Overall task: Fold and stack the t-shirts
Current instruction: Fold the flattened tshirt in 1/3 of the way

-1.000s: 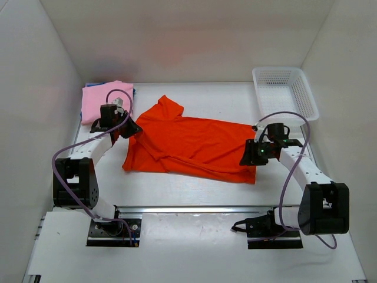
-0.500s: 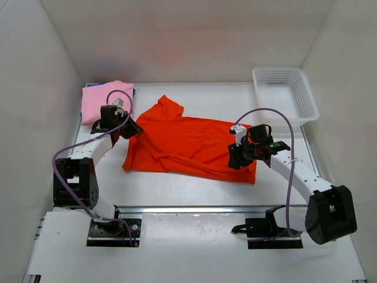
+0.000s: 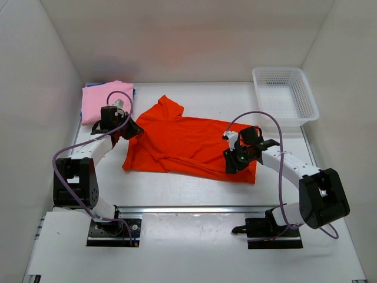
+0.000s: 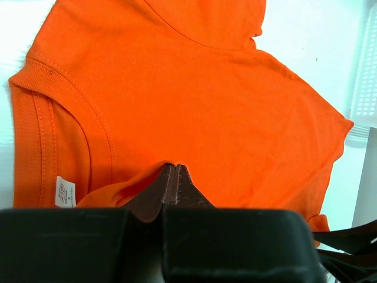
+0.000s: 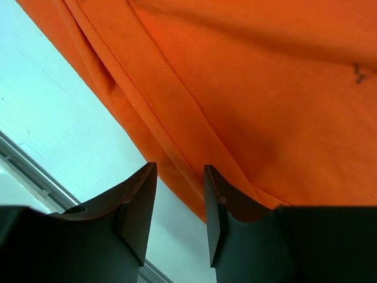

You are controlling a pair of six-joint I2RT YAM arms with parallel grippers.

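Nearest you, the right gripper [image 5: 179, 171] hovers, jaws parted and holding nothing, over the near hem of the orange t-shirt [image 3: 188, 144]. The shirt lies spread on the table [image 3: 177, 188]. At its left edge, your left gripper [image 4: 172, 172] is clenched on a fold of its cloth. Farthest, at the back left, the pink t-shirt [image 3: 103, 100] lies on the blue t-shirt [image 3: 134, 91].

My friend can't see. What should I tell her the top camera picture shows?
A big orange-red t-shirt lies spread on a white table; the left gripper pinches its left edge, and the right gripper hangs open over its near right corner. A folded pink t-shirt sits back left, a white mesh basket back right.
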